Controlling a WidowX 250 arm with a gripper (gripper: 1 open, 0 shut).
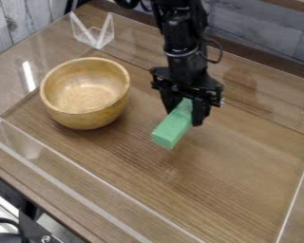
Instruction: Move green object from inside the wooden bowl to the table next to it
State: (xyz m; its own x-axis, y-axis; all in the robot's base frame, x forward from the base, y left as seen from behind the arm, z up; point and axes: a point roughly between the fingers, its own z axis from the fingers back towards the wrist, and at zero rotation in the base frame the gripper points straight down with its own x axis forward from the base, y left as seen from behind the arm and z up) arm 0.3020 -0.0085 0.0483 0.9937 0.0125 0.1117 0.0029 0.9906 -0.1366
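My gripper points down over the table, to the right of the wooden bowl. Its black fingers are shut on the upper end of the green object, a bright-green bar that hangs tilted with its lower end close to the tabletop. I cannot tell whether that end touches the wood. The bowl stands empty at the left, its pale inside fully visible, a short gap away from the block.
Clear acrylic walls run round the table's edges. A clear folded stand sits at the back left behind the bowl. Bare wood-grain surface stretches to the right and front of the gripper.
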